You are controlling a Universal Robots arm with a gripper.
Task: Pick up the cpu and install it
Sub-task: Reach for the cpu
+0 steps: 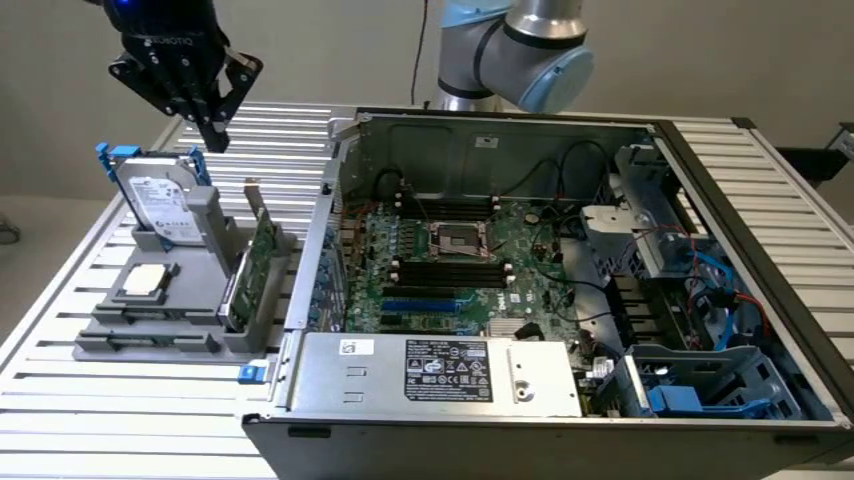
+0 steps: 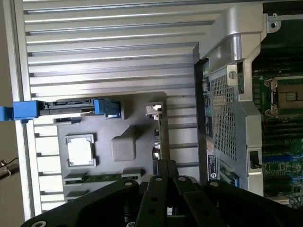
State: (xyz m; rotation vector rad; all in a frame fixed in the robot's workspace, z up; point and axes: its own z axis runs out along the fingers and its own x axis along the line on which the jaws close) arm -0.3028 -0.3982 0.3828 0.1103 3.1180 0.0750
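The cpu (image 1: pixel 146 280) (image 2: pixel 79 152), a small flat silver square chip, lies in a recess of the grey holder (image 1: pixel 200 300) at the exterior view's left. My gripper (image 1: pixel 215 137) hangs high above the holder, near the hard drive's top, with its fingers (image 2: pixel 165 171) pressed together and nothing between them. The motherboard socket (image 1: pixel 459 240) (image 2: pixel 288 97), a dark metal-framed square, sits in the middle of the open computer case (image 1: pixel 561 130).
A silver hard drive (image 1: pixel 162 205) in blue brackets stands upright in the holder (image 2: pixel 124 146), beside an upright green card (image 1: pixel 254 275). The case's walls, power supply (image 1: pixel 441 370) and cables surround the motherboard. Everything rests on a slatted metal table (image 1: pixel 80 400).
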